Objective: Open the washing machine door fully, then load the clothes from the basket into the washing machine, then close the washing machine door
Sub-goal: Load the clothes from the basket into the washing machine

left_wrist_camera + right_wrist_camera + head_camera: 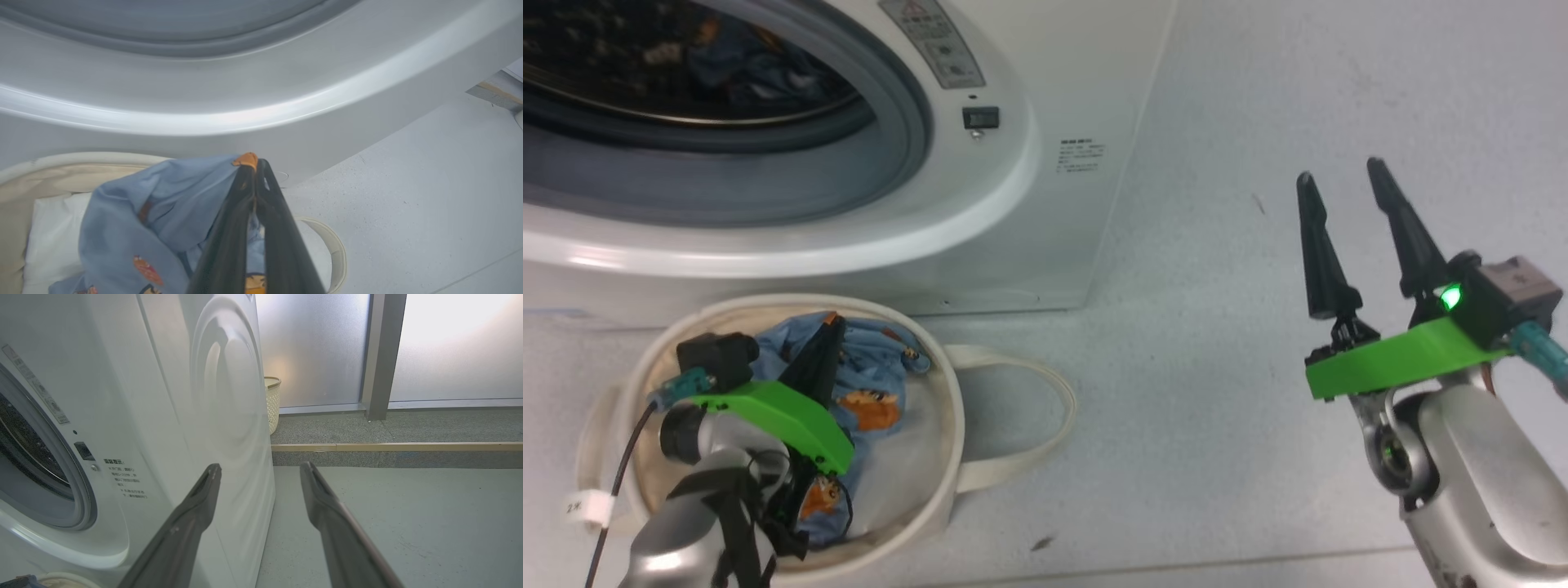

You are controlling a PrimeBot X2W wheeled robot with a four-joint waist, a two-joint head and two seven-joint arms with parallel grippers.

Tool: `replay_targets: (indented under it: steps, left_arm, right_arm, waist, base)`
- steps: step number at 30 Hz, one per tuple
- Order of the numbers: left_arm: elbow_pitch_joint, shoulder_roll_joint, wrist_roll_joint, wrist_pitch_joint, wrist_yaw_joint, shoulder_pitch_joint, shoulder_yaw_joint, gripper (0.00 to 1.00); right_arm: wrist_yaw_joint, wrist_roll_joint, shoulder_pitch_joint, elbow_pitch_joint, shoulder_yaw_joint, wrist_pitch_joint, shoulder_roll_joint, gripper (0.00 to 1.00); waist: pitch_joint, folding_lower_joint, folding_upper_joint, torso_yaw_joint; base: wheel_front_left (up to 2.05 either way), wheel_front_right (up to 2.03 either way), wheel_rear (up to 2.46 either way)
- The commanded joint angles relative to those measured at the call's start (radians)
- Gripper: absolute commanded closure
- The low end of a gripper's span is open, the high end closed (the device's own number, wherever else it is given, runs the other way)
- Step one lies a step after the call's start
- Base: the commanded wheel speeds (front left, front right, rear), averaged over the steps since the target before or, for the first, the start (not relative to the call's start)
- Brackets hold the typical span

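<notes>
- The left end effector (255, 165) is clenched on a corner of the blue bear cloth (878, 371). The cloth sits in the basket (952, 441), just in front of the washing machine (1013, 212).
- The right end effector (1341, 175) is released and holds nothing. It is off to the side of the machine.
- To do this well, I think it should lift until the cloth is out of the basket. Then it can go over the machine's lip into the drum (686, 90).
- The cloth is bunched up. Its pinched corner points up at the machine, and its long way seems to run down into the basket.

The clothes (876, 382) lie in the basket (953, 425), just before the washing machine (1070, 90).
</notes>
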Motion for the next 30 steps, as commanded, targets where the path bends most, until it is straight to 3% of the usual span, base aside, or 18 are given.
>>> replay_targets:
  steps: [1, 19, 25, 30]
  left_arm:
    - [-0.064, 0.048, 0.02, -0.013, -0.006, 0.023, 0.052, 1.0]
    - [-0.526, 0.059, 0.161, -0.013, -0.006, 0.266, 0.261, 1.0]
    - [-0.601, 0.07, 0.163, -0.013, -0.006, 0.282, 0.302, 1.0]
    - [-0.6, 0.112, 0.117, -0.011, -0.006, 0.213, 0.308, 1.0]
  right_arm:
    - [0.0, 0.009, 0.029, -0.022, 0.007, -0.012, 0.009, 0.0]
    - [0.0, 0.048, 0.153, 0.016, 0.002, -0.012, 0.051, 0.0]
    - [0.0, 0.055, 0.173, 0.022, 0.004, -0.012, 0.06, 0.0]
    - [0.0, 0.055, 0.168, 0.019, 0.008, -0.012, 0.061, 0.0]
  waist:
    - [-0.053, 0.0002, 0.0, 0.027]
    - [-0.268, 0.0002, 0.0, 0.1]
    - [-0.29, 0.0002, 0.0, 0.099]
    - [-0.284, 0.0002, 0.0, 0.088]
  base:
    - [0.0, 0.0, 0.0]
    - [0.0, 0.0, 0.0]
    - [0.0, 0.0, 0.0]
    - [0.0, 0.0, 0.0]
